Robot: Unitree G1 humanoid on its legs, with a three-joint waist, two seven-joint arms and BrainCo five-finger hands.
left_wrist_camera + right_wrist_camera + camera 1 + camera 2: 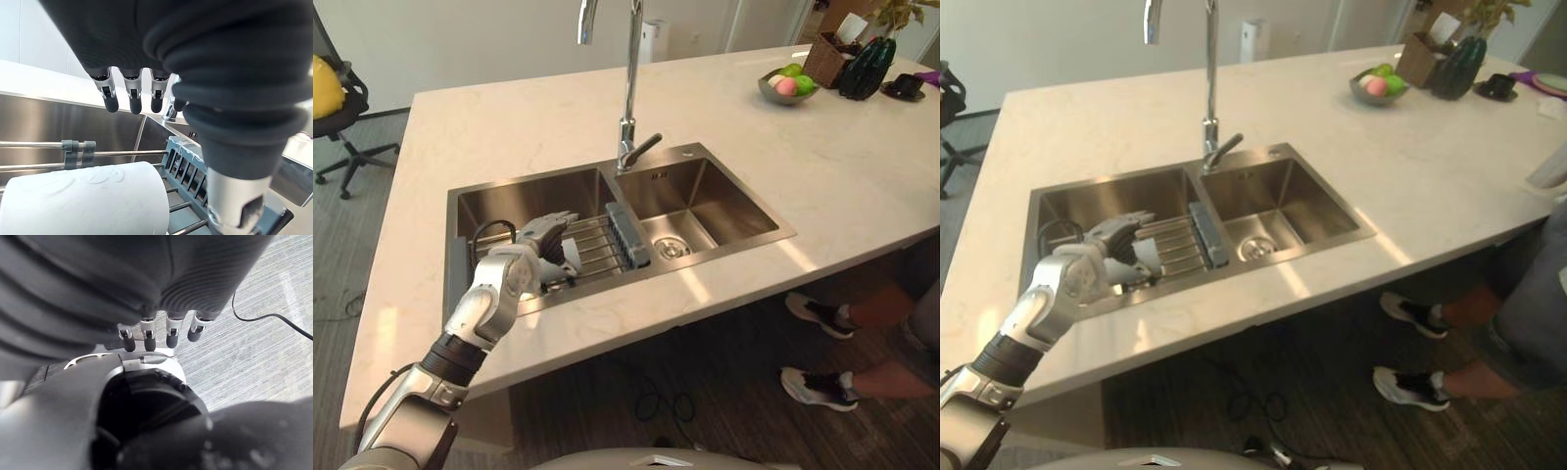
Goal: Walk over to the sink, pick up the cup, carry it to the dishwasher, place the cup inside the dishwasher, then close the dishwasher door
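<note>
A white cup (88,198) lies on its side on the wire rack (597,247) in the left basin of the steel double sink (538,191). My left hand (533,253) reaches down into that basin and hovers right over the cup (571,257). Its fingers (134,95) are straight above the cup and the thumb (234,196) stands apart beside it, so the hand is open and nothing is gripped. My right hand (166,335) hangs low over the carpeted floor with relaxed fingers and holds nothing.
A tall faucet (628,88) rises behind the sink divider, and a grey drainer (628,235) sits on the rack's right end. A fruit bowl (788,86), basket (824,59) and dark vase (867,67) stand far right. A person's legs (822,313) are beyond the counter's right edge. An office chair (337,108) stands at left.
</note>
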